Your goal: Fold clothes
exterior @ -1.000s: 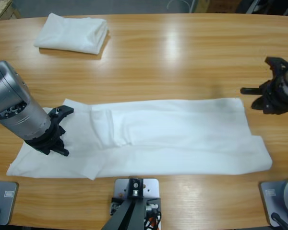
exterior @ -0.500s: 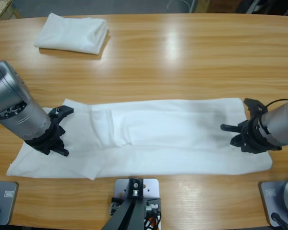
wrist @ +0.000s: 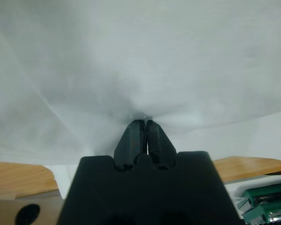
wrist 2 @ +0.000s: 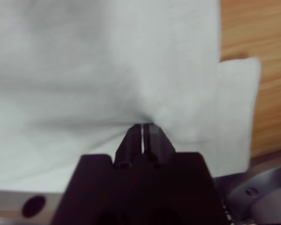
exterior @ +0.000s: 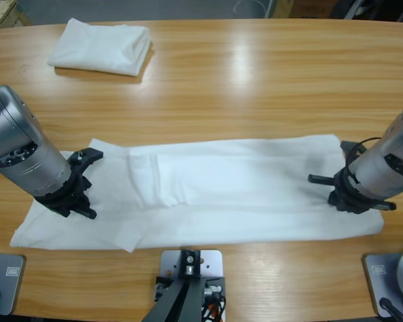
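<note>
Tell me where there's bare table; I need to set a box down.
Bare wooden table lies between the folded T-shirt and the spread T-shirt. The near side is crowded: both grippers sit on the shirt.

Two silver-grey cylindrical arms; left gripper (exterior: 80, 184) and right gripper (exterior: 341, 190) matte black, two tapered jaws each; thin black cable at right wrist

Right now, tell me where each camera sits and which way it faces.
High view: fixed above the table, looking down; both arms, the spread T-shirt and a folded T-shirt show.
Left wrist view: on the left arm, looking along the left gripper onto white cloth.
Right wrist view: on the right arm, looking along the right gripper.
All three share the spread T-shirt.
</note>
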